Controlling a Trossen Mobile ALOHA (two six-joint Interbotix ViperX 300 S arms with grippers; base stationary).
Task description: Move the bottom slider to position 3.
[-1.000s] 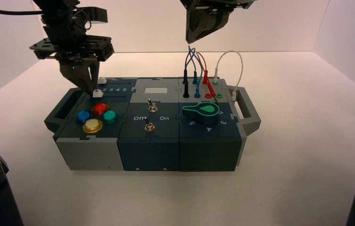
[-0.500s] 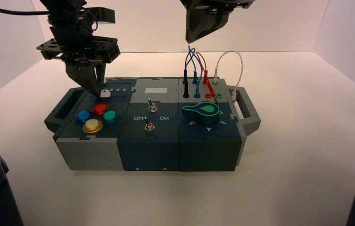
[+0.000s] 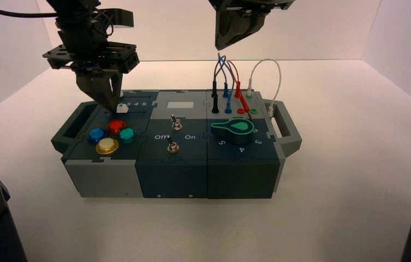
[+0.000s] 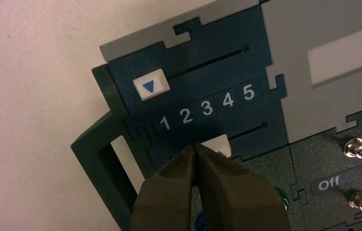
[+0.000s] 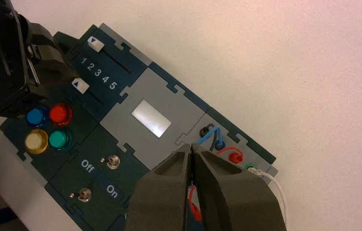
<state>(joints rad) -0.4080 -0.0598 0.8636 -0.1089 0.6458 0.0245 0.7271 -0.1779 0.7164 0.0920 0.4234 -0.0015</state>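
Dark fingers of the left gripper (image 4: pixel 193 146) are pressed together, with no object between them. Their tips are low over the box's far left panel, beside the bottom slider (image 4: pixel 219 144) and apparently touching its low-number side. So the white slider lies immediately to the right of the claw, and its track (image 4: pixel 248 132) runs left to right, parallel to the digits. The left arm is the nearer one. By my judgement, the slider is between 2 (image 4: pixel 186 115) and 3 (image 4: pixel 206 108), closer to the 3, so the work is almost complete. It may need only a very small push to the right along the track; too much push could carry it towards 4 (image 4: pixel 227 99). The right gripper (image 3: pixel 218 48), also closed, waits above the wires' side of the box.
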